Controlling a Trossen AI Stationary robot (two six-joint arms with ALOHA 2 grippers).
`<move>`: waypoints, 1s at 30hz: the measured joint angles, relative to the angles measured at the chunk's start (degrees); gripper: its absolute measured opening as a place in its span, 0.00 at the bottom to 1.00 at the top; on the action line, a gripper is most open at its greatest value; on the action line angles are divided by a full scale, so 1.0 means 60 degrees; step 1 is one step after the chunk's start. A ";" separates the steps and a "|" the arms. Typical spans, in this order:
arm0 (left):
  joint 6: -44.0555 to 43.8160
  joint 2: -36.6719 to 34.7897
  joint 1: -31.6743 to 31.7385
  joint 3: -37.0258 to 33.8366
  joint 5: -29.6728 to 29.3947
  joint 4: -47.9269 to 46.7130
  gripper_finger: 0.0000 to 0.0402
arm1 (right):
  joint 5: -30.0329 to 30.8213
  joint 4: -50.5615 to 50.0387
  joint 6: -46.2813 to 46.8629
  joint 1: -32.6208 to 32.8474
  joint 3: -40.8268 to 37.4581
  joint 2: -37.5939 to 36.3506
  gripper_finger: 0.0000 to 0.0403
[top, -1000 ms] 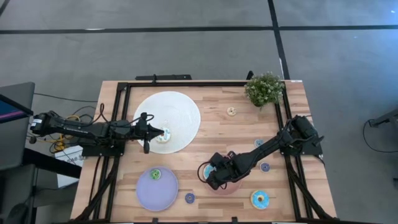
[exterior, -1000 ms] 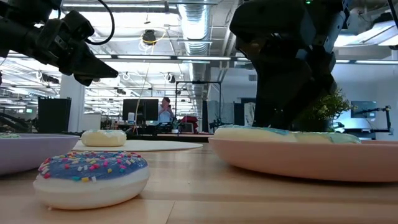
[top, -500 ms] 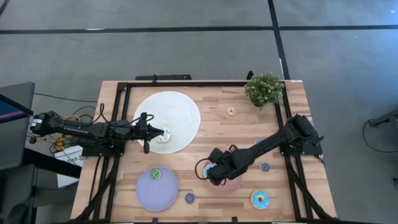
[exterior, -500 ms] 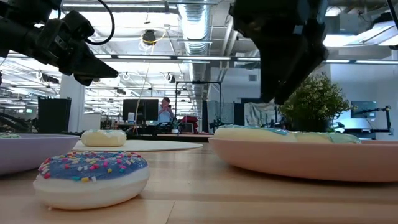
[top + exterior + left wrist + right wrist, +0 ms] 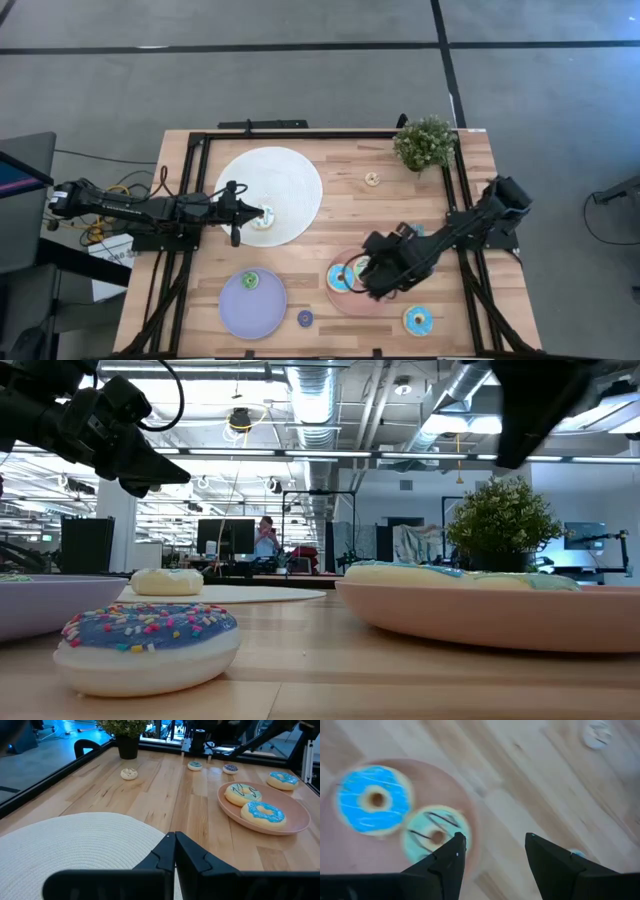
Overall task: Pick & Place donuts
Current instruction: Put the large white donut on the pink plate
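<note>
The right gripper (image 5: 492, 851) hangs with fingers spread above a pink plate (image 5: 465, 802) holding a blue donut (image 5: 374, 800) and a green donut (image 5: 436, 836).

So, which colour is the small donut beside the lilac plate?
Purple donut; the high view shows it best.

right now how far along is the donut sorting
Done: two donuts sit on the pink plate, a blue one and a pale one with dark stripes, plus a green one on the lilac plate. In hand: nothing; the right gripper hangs open, empty. Left: several loose donuts on the table.
</note>
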 joint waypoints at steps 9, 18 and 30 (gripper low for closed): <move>0.0040 0.0000 0.0002 0.0000 -0.0040 -0.0027 0.00 | 0.0720 0.1796 0.1934 0.0804 -0.4036 -0.2773 0.48; 0.0040 0.0004 0.0000 0.0000 -0.0007 -0.0018 0.00 | 0.3173 0.6666 0.0047 0.0570 -0.8198 -0.5609 0.48; 0.0042 0.0000 0.0000 0.0000 -0.0022 -0.0022 0.00 | 0.3279 0.9755 -0.1783 -0.0667 -1.0252 -0.6736 0.46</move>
